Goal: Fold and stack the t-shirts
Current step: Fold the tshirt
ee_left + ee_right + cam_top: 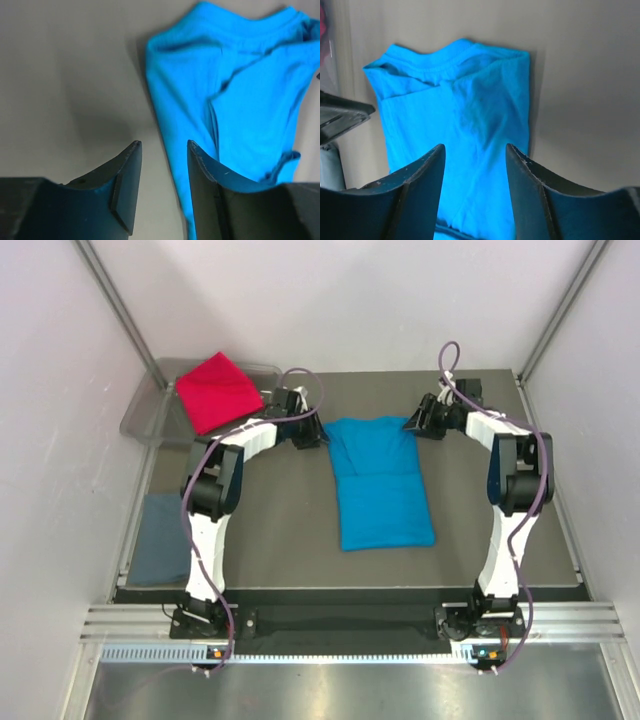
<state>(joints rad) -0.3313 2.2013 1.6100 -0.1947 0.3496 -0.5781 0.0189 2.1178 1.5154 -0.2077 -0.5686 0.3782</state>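
Currently the turquoise t-shirt (382, 485) is lying in the middle of the dark worktop (270, 530), folded into a long narrow strip with its collar end pointing away from the arm bases. The left fingers (125, 170) are hovering at the strip's far left corner. They are standing apart with nothing between them, and the left wrist view is showing bare worktop in the gap, with the cloth's edge running just beside one finger. The right fingers (427, 172) are hanging over the far right corner, likewise spread and gripping nothing. They seem to be sitting slightly above the cloth rather than touching it, though the angle is making that hard to judge. The crimson t-shirt (218, 390) is resting, folded, on the clear tray (140, 422) at the far left corner. The slate grey-blue t-shirt (162, 538) is lying folded at the worktop's near left edge, well apart from the other two.
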